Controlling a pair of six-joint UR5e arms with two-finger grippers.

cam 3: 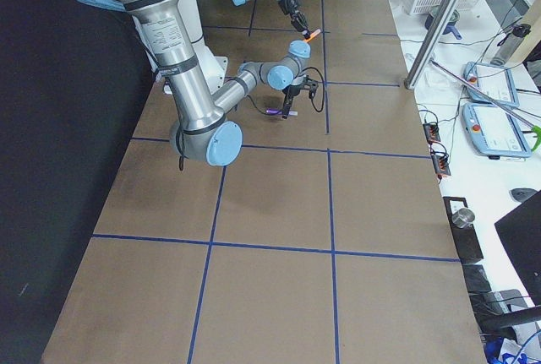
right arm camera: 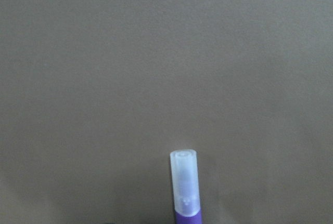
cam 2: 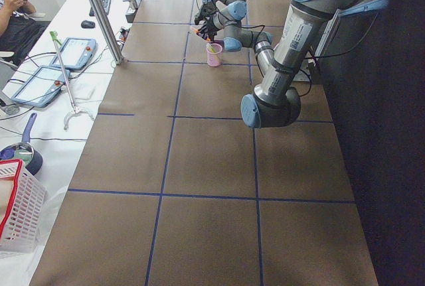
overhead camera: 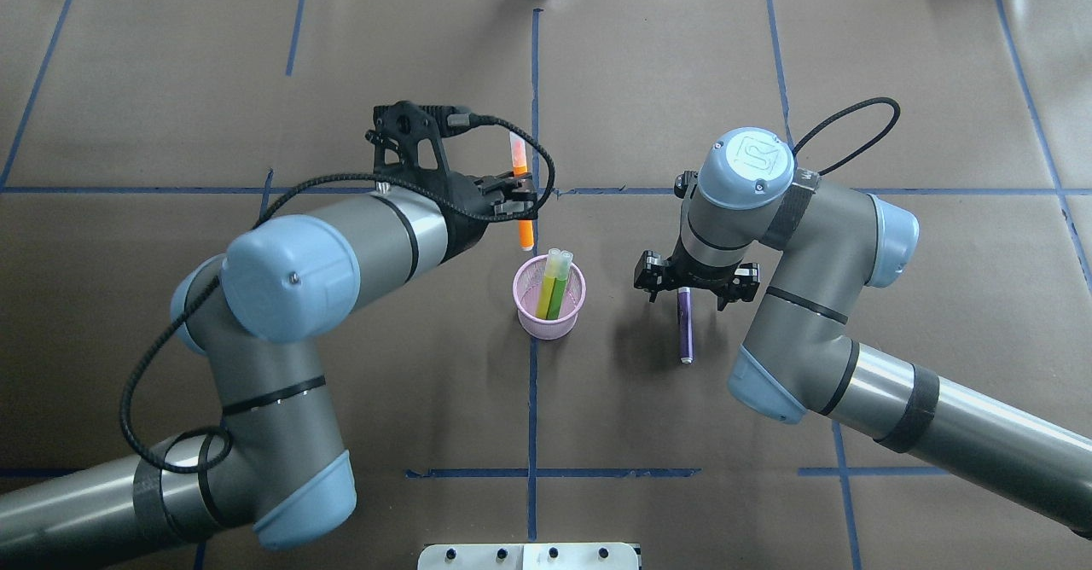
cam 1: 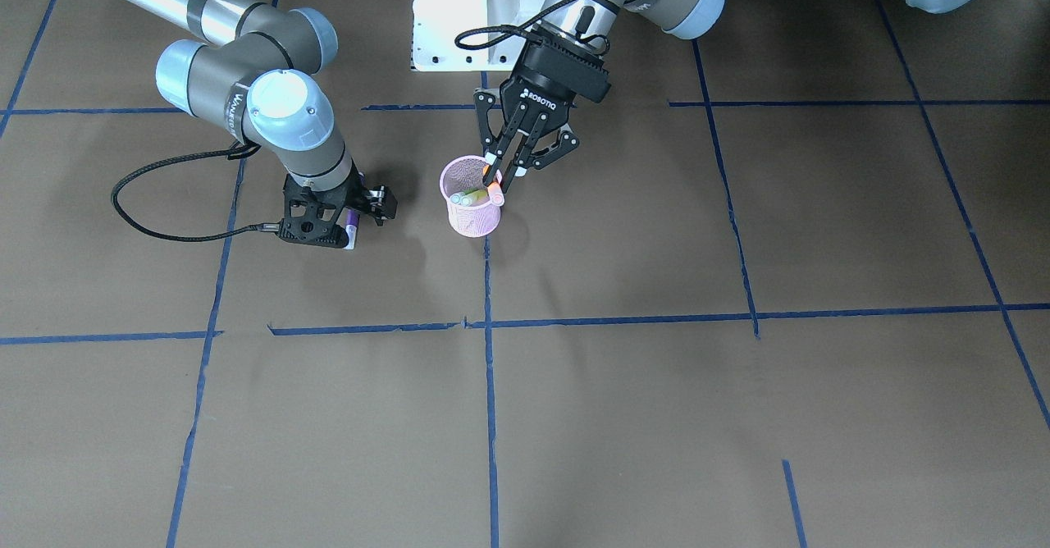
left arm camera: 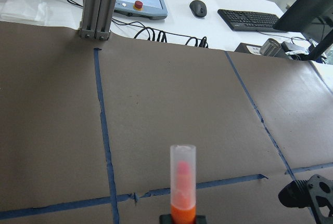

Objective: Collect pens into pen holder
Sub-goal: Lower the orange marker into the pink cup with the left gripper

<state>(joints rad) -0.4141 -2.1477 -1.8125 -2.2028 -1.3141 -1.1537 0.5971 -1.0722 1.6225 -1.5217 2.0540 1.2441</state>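
The pink mesh pen holder (overhead camera: 550, 328) stands mid-table and holds a green pen (overhead camera: 559, 291) and a yellow one (overhead camera: 543, 294), caps up. My left gripper (overhead camera: 516, 199) is shut on the orange pen (overhead camera: 526, 233), which is tilted with its orange end just over the holder's far rim (cam 1: 495, 196) and its pale cap raised (left arm camera: 183, 167). My right gripper (overhead camera: 686, 288) points down, open over the purple pen (overhead camera: 684, 328). The pen lies level on the table, right of the holder. Its fingers are visible.
The white robot base (cam 1: 467, 23) stands at the table's near edge. Blue tape lines (overhead camera: 532, 399) cross the brown paper. A black cable loops from each wrist (cam 1: 164, 232). An operators' desk with tablets and a keyboard (left arm camera: 250, 20) lies beyond the far edge.
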